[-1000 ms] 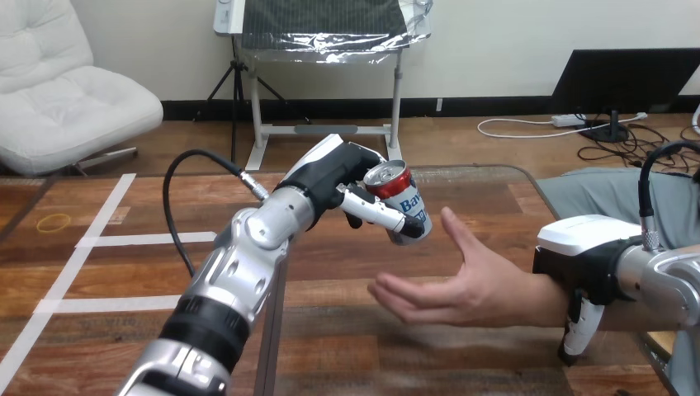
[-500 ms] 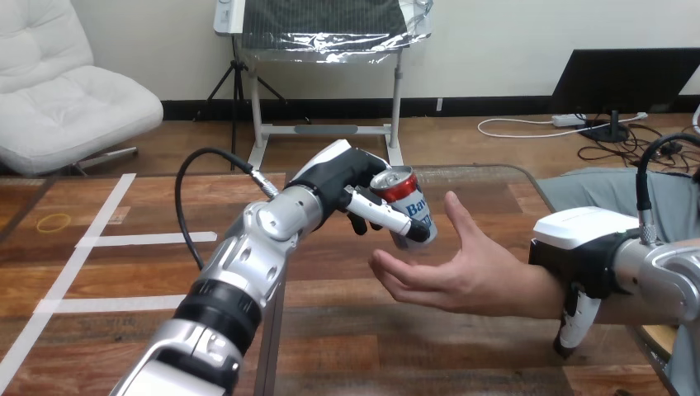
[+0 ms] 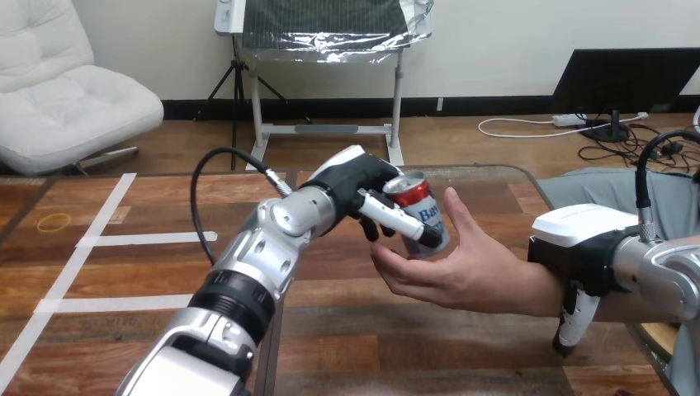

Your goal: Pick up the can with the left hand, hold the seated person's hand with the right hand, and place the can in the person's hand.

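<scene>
A red, white and blue can [image 3: 422, 214] hangs tilted over the table's middle, with my left hand [image 3: 363, 186] shut on it from the left. The can's lower end is just at the person's open hand [image 3: 462, 268], which reaches in palm-up from the right with its thumb rising beside the can. My right hand [image 3: 583, 260] sits over the person's wrist at the right. Its thumb points down in front of the wrist and its fingers are hidden.
The wooden table [image 3: 124, 272] carries white tape lines [image 3: 99, 239] on its left half. A yellow rubber band [image 3: 54, 221] lies near the far left edge.
My left hand has carried the can right and down until it is just at the person's open hand. The person's hand has risen and moved slightly towards the can. My right hand moved with the wrist.
</scene>
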You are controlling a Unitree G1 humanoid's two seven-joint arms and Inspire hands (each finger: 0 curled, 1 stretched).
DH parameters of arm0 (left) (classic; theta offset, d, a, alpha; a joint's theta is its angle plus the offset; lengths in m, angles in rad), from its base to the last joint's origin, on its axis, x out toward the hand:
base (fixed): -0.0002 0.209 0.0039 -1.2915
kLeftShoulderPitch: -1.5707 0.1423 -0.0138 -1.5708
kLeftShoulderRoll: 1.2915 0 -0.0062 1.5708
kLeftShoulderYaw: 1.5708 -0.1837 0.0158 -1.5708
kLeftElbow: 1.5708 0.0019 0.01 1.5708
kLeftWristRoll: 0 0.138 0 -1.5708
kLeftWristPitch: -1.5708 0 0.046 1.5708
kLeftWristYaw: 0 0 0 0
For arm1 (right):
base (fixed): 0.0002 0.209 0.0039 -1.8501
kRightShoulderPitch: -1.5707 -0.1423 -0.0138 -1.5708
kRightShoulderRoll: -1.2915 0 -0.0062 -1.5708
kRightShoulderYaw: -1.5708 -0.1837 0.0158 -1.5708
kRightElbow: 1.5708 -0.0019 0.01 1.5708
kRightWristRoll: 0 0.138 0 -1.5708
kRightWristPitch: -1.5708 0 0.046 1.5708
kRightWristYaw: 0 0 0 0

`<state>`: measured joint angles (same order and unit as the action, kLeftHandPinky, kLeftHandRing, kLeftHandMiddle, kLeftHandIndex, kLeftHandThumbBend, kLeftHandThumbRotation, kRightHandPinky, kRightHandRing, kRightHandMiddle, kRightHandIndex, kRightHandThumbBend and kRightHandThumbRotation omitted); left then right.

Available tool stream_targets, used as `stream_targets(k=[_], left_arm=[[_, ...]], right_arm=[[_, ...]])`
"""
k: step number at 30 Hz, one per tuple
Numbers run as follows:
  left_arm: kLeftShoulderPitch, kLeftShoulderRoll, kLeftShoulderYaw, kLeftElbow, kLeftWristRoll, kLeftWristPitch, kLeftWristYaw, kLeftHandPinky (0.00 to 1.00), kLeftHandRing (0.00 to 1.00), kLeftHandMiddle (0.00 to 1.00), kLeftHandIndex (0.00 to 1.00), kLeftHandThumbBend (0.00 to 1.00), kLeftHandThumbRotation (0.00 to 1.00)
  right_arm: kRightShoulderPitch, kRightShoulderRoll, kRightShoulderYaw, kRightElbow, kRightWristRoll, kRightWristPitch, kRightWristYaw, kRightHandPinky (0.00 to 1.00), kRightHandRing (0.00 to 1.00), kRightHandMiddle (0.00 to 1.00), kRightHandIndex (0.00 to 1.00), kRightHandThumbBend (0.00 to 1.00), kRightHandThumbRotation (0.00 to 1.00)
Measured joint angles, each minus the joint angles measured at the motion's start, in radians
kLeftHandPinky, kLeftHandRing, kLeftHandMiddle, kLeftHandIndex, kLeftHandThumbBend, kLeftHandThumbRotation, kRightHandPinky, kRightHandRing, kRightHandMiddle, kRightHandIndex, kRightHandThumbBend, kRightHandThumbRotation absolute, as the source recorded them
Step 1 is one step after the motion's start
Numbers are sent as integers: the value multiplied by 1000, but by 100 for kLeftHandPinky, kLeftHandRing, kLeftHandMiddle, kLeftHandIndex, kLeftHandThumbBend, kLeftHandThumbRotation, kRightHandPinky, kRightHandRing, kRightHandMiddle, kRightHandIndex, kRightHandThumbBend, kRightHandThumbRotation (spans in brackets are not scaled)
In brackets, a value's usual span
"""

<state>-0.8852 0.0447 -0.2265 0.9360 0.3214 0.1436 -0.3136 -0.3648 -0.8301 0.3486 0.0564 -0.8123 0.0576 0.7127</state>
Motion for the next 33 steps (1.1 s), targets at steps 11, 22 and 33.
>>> stream_targets(k=[11, 22, 33], left_arm=[[-34, -31, 0, 35, 0, 12, -42, 32, 38, 44, 48, 64, 0], [-64, -45, 2, 46, 0, 19, -69, 31, 37, 43, 47, 68, 0], [-94, -53, 5, 46, 0, 46, -85, 29, 34, 41, 46, 69, 0]], right_arm=[[0, 0, 0, 0, 0, -1, 0, 18, 26, 35, 36, 77, 0], [0, -2, 0, 1, 1, -10, 0, 15, 22, 31, 34, 77, 0], [0, -4, -7, 1, 9, -20, 0, 15, 22, 31, 34, 77, 0]])
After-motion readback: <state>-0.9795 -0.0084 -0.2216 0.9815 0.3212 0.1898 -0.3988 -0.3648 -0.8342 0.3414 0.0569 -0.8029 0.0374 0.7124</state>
